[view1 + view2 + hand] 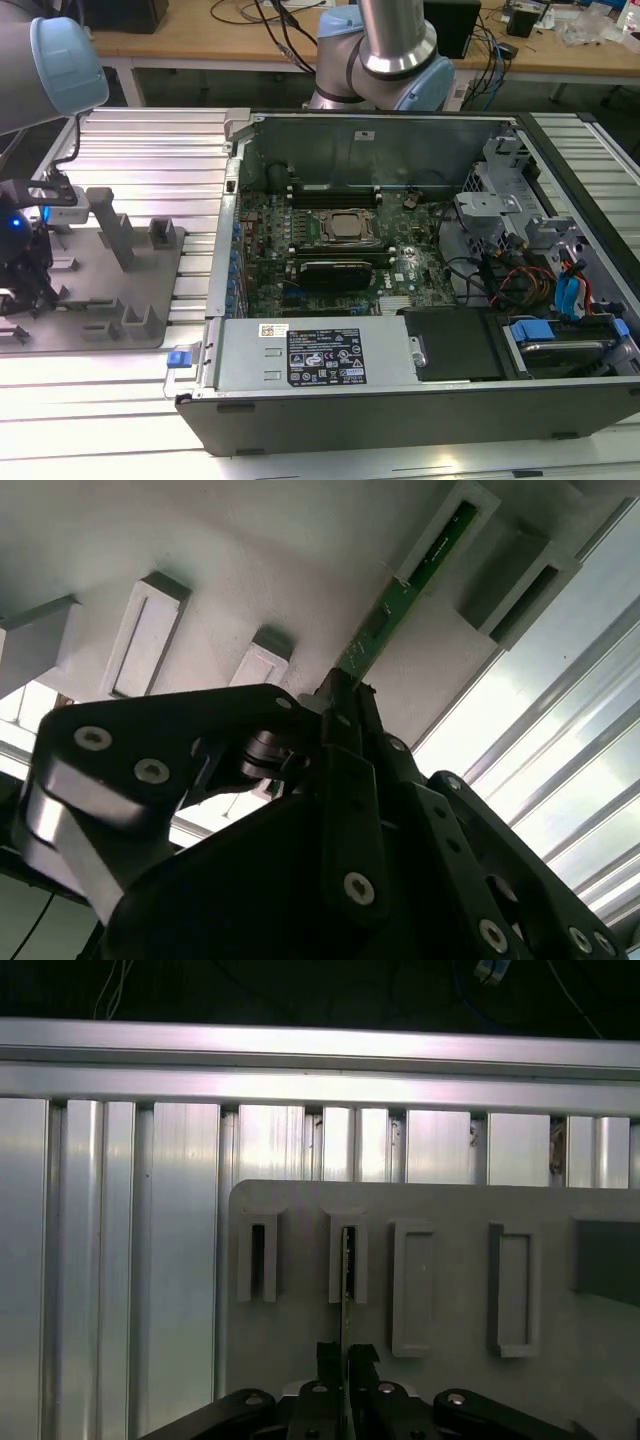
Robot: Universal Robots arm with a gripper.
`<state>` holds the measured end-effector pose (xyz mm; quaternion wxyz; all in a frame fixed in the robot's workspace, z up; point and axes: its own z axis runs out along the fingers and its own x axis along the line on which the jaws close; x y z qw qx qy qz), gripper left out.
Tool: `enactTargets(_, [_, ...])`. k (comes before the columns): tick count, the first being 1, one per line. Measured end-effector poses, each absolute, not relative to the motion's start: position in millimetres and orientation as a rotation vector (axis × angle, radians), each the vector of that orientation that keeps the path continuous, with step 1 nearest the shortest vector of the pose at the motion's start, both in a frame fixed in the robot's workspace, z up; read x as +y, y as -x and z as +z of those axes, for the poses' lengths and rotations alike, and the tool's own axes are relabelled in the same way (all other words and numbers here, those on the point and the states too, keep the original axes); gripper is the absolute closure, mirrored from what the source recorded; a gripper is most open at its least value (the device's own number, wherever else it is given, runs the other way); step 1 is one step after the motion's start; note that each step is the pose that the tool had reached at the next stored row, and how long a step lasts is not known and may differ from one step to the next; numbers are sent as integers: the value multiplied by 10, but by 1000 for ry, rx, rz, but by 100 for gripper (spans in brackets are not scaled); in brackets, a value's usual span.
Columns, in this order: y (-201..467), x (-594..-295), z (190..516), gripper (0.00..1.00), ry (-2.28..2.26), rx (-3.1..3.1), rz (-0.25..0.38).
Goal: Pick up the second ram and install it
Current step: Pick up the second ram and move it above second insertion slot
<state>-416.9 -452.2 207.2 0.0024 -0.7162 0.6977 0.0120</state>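
Note:
The second ram (400, 595) is a thin green board standing on edge, its far end in a slot of a grey fixture block (470, 505). In the first wrist view the ram (346, 1270) shows edge-on in the second slot. My gripper (345, 695) is closing on the ram's near end, with the black fingers (330, 1355) on either side of it. In the exterior view the gripper (25, 290) hangs over the grey fixture plate (100, 325) at the exterior view's left, well away from the computer case (400, 400).
The open case holds a motherboard (330, 250) with long black slots (335, 195) near its back wall, and cables and drive bays at the exterior view's right. Grey blocks (115, 235) stand on the fixture plate. The arm's base (385, 60) stands behind the case. The table is ribbed aluminium (150, 160).

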Motion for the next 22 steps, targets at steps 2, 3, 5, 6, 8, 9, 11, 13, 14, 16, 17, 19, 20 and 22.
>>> enactTargets(2, [4169, -4522, 2071, 90, 2247, 2189, 38])
enactTargets(3, [4169, -4522, 2070, 90, 2247, 2189, 38])
enactTargets(5, [4169, -4522, 2069, 90, 2247, 2189, 38])
enactTargets(6, [4169, -4522, 2068, 90, 2247, 2189, 38])
enactTargets(8, [4169, -4522, 2067, 90, 2247, 2189, 38])
enactTargets(9, [4169, -4522, 2067, 90, 2247, 2189, 38])
enactTargets(11, [4169, -4522, 2065, 90, 2247, 2189, 38])
enactTargets(13, [4169, -4521, 2065, 90, 2239, 2195, 40])
enactTargets(14, [4169, -4521, 2065, 90, 2238, 2195, 40])
enactTargets(16, [4169, -4522, 2065, 90, 2239, 2195, 40])
enactTargets(17, [4169, -4522, 2076, 90, 2238, 2194, 39])
enactTargets(19, [4169, -4522, 2129, 90, 2239, 2195, 40])
enactTargets(20, [4169, -4521, 2153, 90, 2239, 2195, 40])
enactTargets(22, [4169, -4521, 2197, 90, 2239, 2195, 40])
